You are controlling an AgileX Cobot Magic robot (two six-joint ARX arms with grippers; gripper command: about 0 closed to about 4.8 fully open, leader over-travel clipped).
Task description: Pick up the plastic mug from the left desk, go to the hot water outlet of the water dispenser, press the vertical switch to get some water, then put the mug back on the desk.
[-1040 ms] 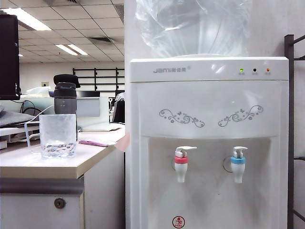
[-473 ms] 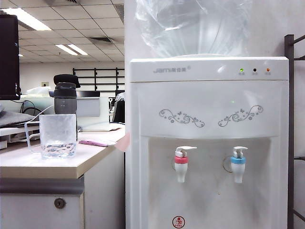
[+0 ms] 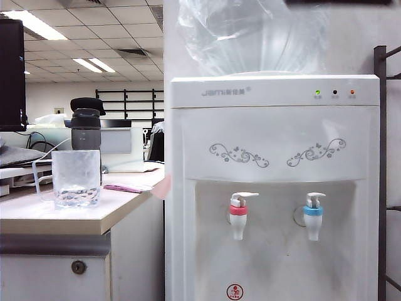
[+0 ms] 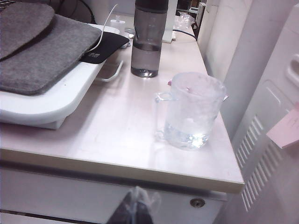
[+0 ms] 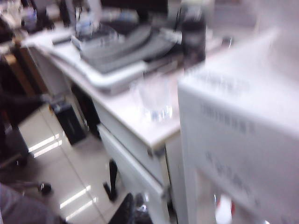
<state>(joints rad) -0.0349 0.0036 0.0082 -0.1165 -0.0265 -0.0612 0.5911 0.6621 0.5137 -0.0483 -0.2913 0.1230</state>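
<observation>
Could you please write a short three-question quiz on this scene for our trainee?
1. True or false: the mug stands on the desk.
2. Which tap collar is red: the one nearer the desk, or the farther tap?
3. What stands just behind the mug?

Key:
1. True; neither end effector holds it. The left end effector is shut, higher than the desk edge; the right end effector is blurred, in front of the desk.
2. The nearer one.
3. A dark bottle.
</observation>
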